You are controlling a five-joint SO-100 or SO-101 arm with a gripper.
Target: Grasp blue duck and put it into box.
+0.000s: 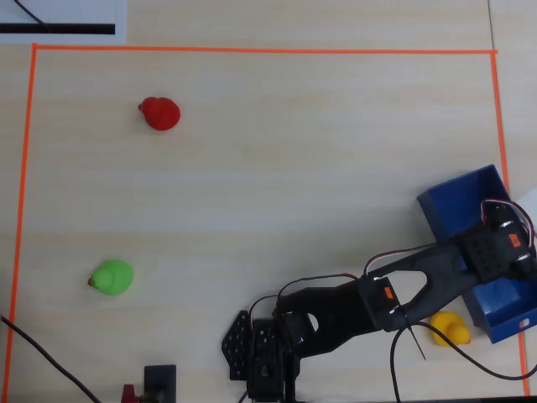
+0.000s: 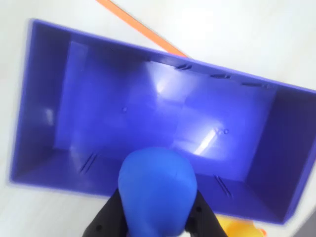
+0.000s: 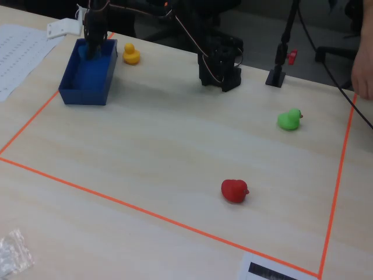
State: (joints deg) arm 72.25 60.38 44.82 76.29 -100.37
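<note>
Above box (image 2: 74,98), rounded blue duck (image 2: 157,190)

— What sits on the surface (image 3: 175,146)?
— Pale wood grain, outlined in orange tape (image 3: 116,201). The box (image 3: 87,79) rests by one corner, a yellow duck (image 3: 131,55) just beside it.
— And elsewhere?
— A green duck (image 3: 289,119) and a red duck (image 3: 234,190), well apart.

The overhead view looks straight down on the taped table (image 1: 277,193). The wrist view looks down, very near, into the box (image 2: 98,118). The fixed view faces the arm from the table's far side. All share the box.
</note>
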